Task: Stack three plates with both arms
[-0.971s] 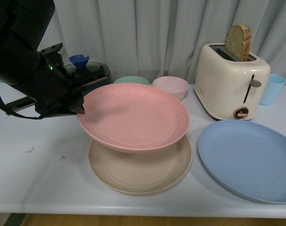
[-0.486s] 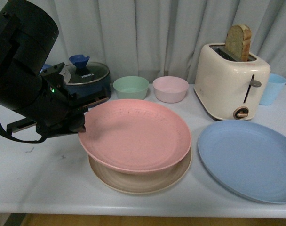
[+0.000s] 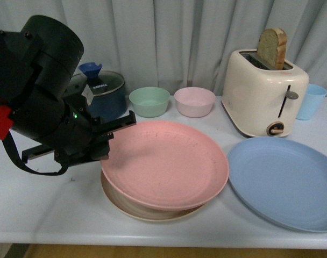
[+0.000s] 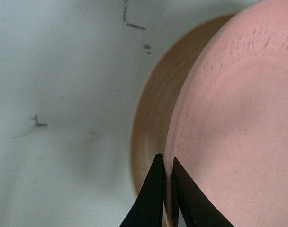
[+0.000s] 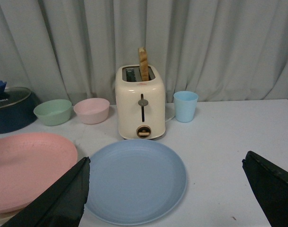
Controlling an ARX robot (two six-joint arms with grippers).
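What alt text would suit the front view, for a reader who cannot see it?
The left gripper holds the pink plate by its rim, low over the beige plate on a white table. The blue plate lies alone to the right, before a cream toaster with a bread slice in it.

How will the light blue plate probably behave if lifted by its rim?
The light blue plate looks rigid: the similar pink plate shows no bending though the left end effector pinches only its edge. It probably weighs little, being thin and shallow. Its low rim lies close to the table, so sliding a finger under may be awkward.
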